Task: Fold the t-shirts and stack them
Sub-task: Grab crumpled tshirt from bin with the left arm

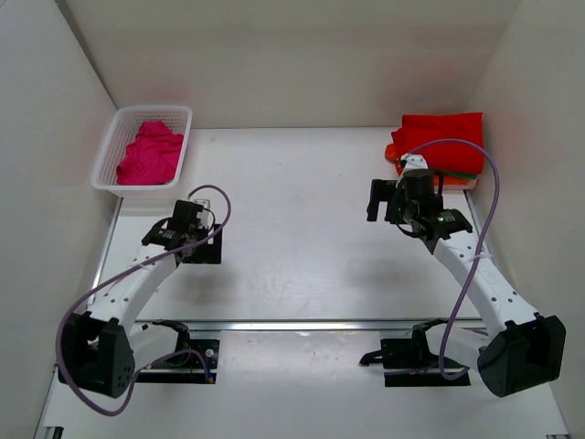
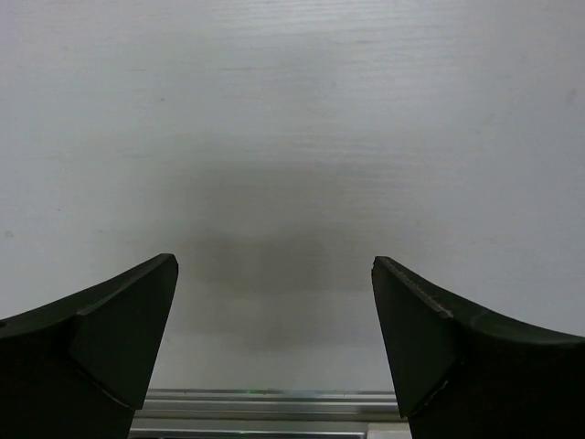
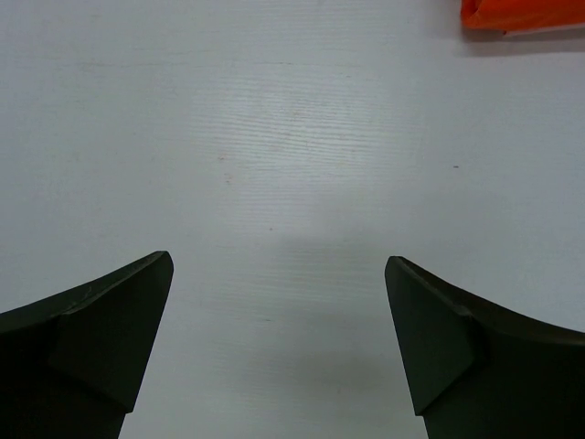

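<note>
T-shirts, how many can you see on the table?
4. The pink t-shirt lies in the basket, far left. The red t-shirt, orange t-shirt and green t-shirt sit stacked, far right. More may hide underneath.

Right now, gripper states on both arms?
Left gripper: open, holding nothing.
Right gripper: open, holding nothing.

A white table (image 1: 292, 247) is filling the middle of the overhead view, and its surface is showing a faint fine grain in both close views. A plain off-white back wall (image 1: 292, 55) is standing at 12 o'clock. Matching side walls are closing in at 9 o'clock (image 1: 46, 183) and 3 o'clock (image 1: 544, 82). A silver metal rail (image 1: 311, 324) is running across the table toward 6 o'clock. Soft, even light is falling from above, leaving only blurred grey shadows on the tabletop.
</note>
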Robot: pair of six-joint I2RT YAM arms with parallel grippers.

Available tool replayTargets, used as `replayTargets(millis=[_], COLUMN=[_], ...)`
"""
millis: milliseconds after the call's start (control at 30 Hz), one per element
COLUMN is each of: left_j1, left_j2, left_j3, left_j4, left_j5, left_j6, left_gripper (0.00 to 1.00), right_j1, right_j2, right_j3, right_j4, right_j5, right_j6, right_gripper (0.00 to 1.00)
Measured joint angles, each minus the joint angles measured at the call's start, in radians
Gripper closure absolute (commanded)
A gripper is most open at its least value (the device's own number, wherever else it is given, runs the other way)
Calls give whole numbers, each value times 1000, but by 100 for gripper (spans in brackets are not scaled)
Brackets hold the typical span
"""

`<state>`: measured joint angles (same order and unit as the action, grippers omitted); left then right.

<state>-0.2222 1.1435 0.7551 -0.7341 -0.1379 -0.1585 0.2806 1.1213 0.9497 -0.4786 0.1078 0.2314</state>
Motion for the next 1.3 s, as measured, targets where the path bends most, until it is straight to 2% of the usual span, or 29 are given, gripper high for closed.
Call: replayTargets(millis=[133,267,333,367,400,433,467,567,600,633,667,767,967,1100,1167,1300], left_j1=[-49,63,113,114,110,111,114,150,164,179,198,275,413,453,456,456], left_j2=[-118,-197,-167,-139,-90,-29,35,261,327,389,448,616,955,1217,1328,1468], left_j3=[-40,-26,19,49,103,177,254,554,644,732,804,980,1241,1509,1623,1677], left_j4=[4,32,48,55,48,46,53,72,82,89,108,143,163,137,141,127], left_j5=[2,56,78,79,79,79,76,33,17,5,-2,0,-16,-42,-43,-26], left_j6=[-2,-10,-28,-35,-42,-50,-50,-64,-71,-75,-81,-126,-182,-191,-198,-222], left_gripper=[1,2,1,5,70,100,100,100,74,41,32,25,27,24,17,7], right_j1=[-68,-149,-147,-137,-122,-109,-93,-68,-66,-68,-70,-81,-85,-85,-86,-87], right_j2=[-12,-47,-58,-58,-53,-48,-37,9,25,37,47,58,83,113,115,126], right_j3=[0,0,0,0,1,1,3,12,14,14,14,14,31,59,65,80], right_j4=[-9,-13,-10,-8,-7,-6,-6,-7,-7,-8,-11,-12,-7,-3,2,18], right_j5=[-51,-80,-91,-96,-100,-102,-107,-122,-125,-126,-126,-132,-133,-135,-143,-155], right_j6=[-21,-29,-31,-31,-32,-34,-37,-54,-61,-68,-75,-91,-115,-122,-121,-119], right_gripper=[1,1,1,1,0,1,1,1,1,1,1,1,1,1,1,1])
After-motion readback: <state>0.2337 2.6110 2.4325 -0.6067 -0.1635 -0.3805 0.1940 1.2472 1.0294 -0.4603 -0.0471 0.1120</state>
